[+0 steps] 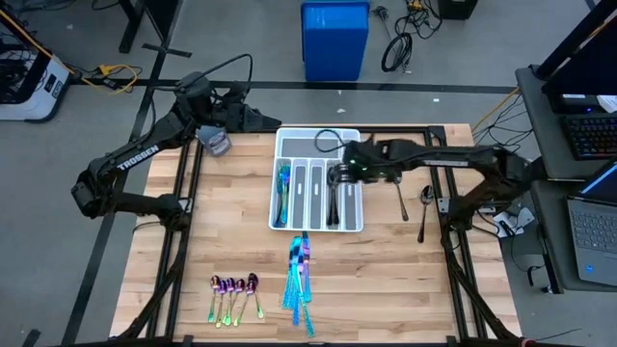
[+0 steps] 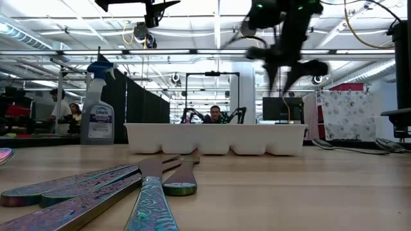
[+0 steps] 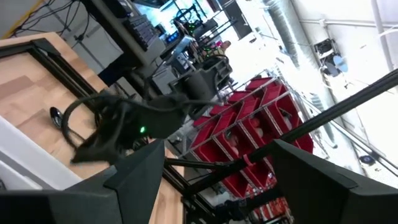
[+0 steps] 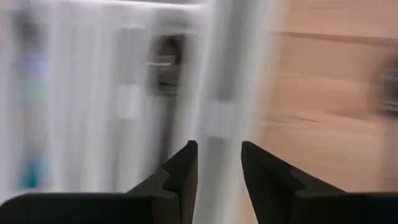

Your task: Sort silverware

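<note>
Iridescent knives (image 2: 96, 192) lie nearest on the tabletop (image 1: 386, 280), beside small purple spoons (image 1: 234, 289). Farther back, the white tray (image 1: 318, 227) holds teal forks (image 1: 283, 183) and dark spoons (image 1: 337, 198). Two more dark spoons (image 1: 413, 204) lie right of it. Right gripper (image 1: 339, 175) hovers above the tray, jaws slightly open, empty. Left gripper (image 1: 270, 122) waits rearward, jaws open.
</note>
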Robot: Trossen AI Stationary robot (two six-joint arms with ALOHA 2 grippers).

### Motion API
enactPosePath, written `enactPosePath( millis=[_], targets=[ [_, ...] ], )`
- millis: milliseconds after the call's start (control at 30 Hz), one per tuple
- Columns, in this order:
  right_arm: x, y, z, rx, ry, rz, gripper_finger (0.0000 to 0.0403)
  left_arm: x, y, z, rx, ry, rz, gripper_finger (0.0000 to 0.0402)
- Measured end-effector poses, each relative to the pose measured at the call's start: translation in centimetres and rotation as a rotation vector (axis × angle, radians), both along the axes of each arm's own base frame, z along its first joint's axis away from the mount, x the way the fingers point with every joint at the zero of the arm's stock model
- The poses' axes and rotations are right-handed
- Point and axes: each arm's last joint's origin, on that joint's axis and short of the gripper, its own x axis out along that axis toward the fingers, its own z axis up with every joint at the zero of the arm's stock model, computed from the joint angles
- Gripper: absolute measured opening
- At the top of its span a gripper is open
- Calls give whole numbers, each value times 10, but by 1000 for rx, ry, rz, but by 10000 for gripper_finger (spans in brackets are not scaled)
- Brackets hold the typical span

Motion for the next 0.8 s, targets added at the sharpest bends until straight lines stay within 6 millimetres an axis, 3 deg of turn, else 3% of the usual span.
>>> enactPosePath(
  millis=[133,367,533,800],
  targets=[
    [-27,-2,-6,28,191,-21,111,0,0,0,0,0,1,278],
    [-59,-8,-52,127,386,-6,156,0,1,0,5,-1,9,278],
    [-74,-15,-76,176,356,30,185,0,1,0,0,0,10,278],
    [-95,-33,-77,151,285,-5,171,0,1,0,-26,5,21,278]
  ],
)
